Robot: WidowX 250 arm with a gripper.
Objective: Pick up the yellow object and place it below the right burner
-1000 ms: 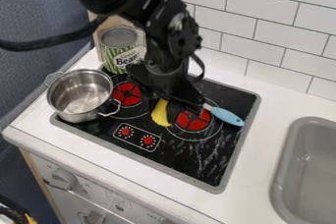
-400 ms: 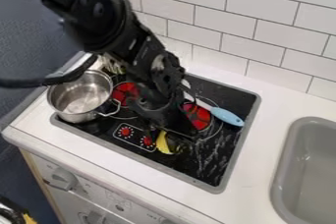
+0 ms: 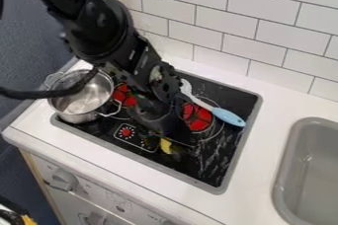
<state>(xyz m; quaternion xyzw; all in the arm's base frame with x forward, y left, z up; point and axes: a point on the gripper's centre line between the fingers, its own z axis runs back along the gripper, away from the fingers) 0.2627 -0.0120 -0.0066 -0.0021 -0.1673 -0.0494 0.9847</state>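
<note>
Gleaming inside, the pot (image 3: 80, 117) stands apart from the yellow object (image 3: 165, 145).

Metal pot (image 3: 76, 116); blue-handled utensil (image 3: 228, 117); grey sink (image 3: 284, 169); tiled wall (image 3: 228, 19).

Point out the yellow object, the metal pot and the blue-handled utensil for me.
Yellow object (image 3: 165, 145): camera view, on its visible yellow surface.
Metal pot (image 3: 78, 117): camera view, on its outer wall.
Blue-handled utensil (image 3: 228, 116): camera view, on its blue handle.
</note>
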